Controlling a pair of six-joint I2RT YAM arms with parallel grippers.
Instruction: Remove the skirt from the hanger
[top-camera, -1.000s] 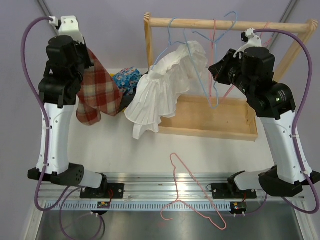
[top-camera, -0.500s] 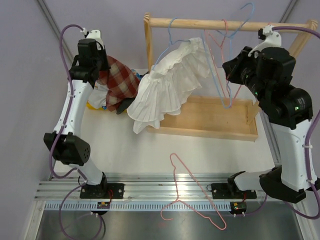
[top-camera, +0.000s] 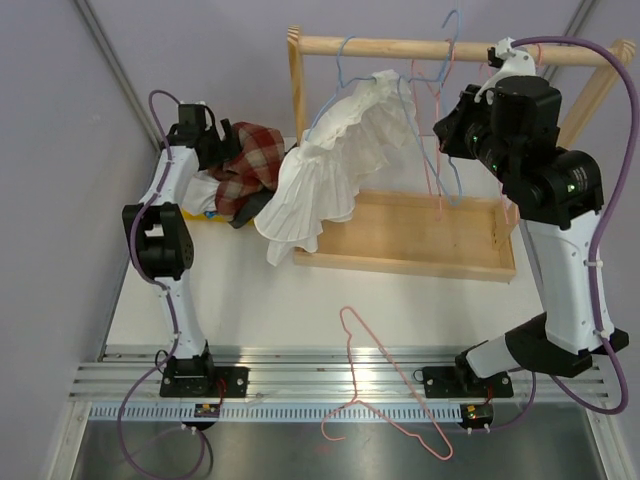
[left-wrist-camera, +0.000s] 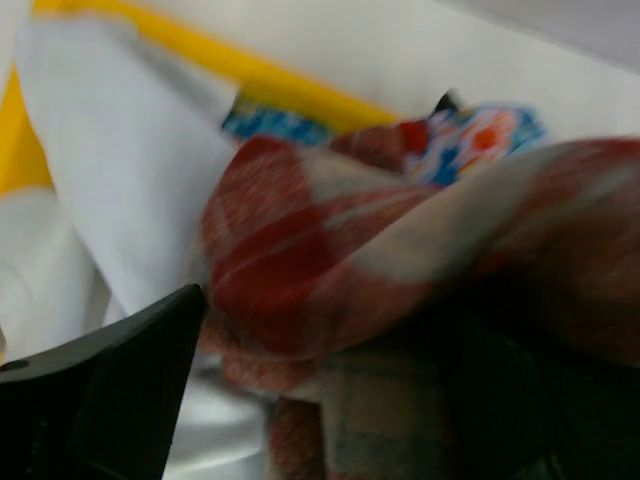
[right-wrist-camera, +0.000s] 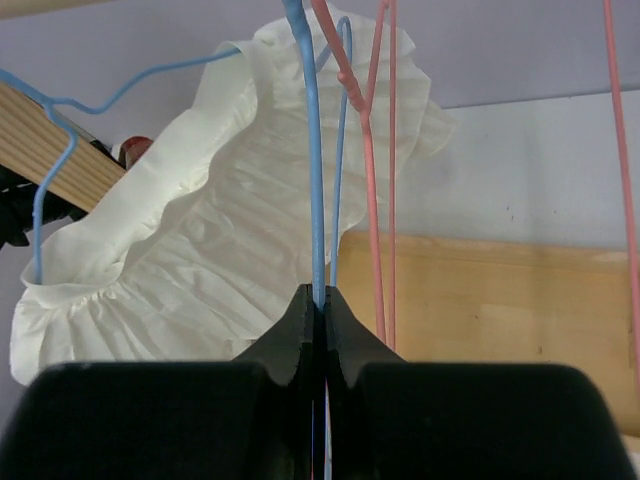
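A red plaid skirt (top-camera: 252, 160) lies crumpled on a pile of clothes at the table's far left, and fills the left wrist view (left-wrist-camera: 400, 270). My left gripper (top-camera: 207, 140) is right over it, open, with cloth lying loose between the wide-apart jaws (left-wrist-camera: 330, 400). My right gripper (top-camera: 447, 135) is raised by the rack, shut on the wire of a bare blue hanger (top-camera: 455, 110); the fingers (right-wrist-camera: 322, 295) pinch that blue wire (right-wrist-camera: 312, 150). A white frilly skirt (top-camera: 335, 170) (right-wrist-camera: 200, 260) hangs from another blue hanger (right-wrist-camera: 60, 130) on the rack.
The wooden rack's rod (top-camera: 420, 47) spans the back above its tray-like base (top-camera: 420, 235). Pink hangers (top-camera: 437, 150) (right-wrist-camera: 385, 150) dangle beside the blue one. A pink hanger (top-camera: 375, 380) lies at the table's near edge. White and blue garments (top-camera: 205, 195) lie under the plaid one, in a yellow tray.
My left arm came down with the plaid skirt, set it on the pile and opened. My right arm shifted slightly, still gripping the blue hanger.
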